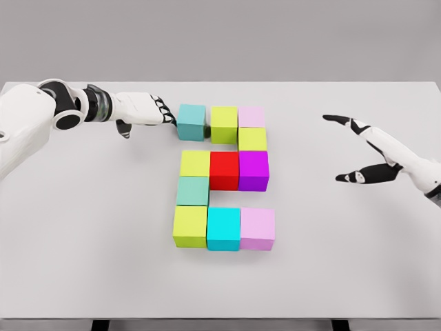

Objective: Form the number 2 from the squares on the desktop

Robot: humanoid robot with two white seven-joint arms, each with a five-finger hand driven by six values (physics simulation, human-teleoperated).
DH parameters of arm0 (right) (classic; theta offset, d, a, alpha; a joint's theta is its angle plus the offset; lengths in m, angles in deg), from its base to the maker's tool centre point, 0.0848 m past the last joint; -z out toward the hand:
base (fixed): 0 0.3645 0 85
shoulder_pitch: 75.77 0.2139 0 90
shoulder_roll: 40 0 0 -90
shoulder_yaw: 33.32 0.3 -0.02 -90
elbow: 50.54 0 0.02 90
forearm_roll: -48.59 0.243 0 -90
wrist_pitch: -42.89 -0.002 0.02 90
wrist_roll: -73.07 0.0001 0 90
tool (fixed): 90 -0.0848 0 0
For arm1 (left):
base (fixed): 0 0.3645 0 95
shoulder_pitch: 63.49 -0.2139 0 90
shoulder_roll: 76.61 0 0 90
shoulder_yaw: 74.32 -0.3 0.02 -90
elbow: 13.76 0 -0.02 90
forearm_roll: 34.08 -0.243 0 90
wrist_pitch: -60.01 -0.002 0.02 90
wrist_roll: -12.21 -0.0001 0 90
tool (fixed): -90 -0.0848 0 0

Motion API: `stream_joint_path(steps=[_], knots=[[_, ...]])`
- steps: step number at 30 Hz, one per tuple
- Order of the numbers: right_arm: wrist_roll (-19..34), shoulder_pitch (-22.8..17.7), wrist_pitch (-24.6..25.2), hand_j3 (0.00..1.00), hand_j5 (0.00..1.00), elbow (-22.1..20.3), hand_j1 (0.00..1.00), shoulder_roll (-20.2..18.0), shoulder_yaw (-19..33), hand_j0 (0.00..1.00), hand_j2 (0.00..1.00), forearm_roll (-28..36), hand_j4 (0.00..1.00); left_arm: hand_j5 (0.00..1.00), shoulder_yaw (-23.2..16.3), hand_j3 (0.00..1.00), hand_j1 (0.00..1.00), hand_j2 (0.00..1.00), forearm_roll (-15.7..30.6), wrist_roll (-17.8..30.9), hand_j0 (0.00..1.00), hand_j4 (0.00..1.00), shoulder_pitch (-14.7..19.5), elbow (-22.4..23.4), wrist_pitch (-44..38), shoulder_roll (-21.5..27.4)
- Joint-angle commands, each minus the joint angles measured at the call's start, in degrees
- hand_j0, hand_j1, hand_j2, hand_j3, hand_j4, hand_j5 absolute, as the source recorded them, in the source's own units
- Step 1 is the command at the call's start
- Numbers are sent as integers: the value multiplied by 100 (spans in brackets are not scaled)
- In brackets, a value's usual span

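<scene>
I see the cubes laid out mid-tabletop [83,241] as a 2: teal cube [191,121], olive cube [224,124] and pale pink cube [251,116] toward the far edge, a yellow cube [252,138] below, then yellow-red-purple, a teal one, and lime-cyan-pink toward the near edge. My left hand [141,110] has its fingers extended, tips touching the teal cube's left side, holding nothing. My right hand [368,155] hovers spread wide near the right edge
</scene>
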Motion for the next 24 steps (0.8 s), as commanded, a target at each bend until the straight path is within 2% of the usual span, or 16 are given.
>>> stream_joint_path(steps=[1,16,17,24], knots=[[-2,0,14,100,100,33,100,222,71,100,100,57,100,100,10,100,100,100,17,-3,100,100,0,-8,-7,4],[-2,-9,14,100,100,103,100,284,71,100,100,84,100,100,10,100,100,100,17,-3,100,100,-9,-8,-7,-31],[-2,-44,14,100,100,709,100,425,432,100,100,110,100,100,10,100,100,100,9,-3,100,100,-18,-8,-7,-84],[-2,-97,14,100,100,710,100,434,432,100,100,128,100,100,10,100,100,100,0,-3,100,100,-18,-8,-7,-110]])
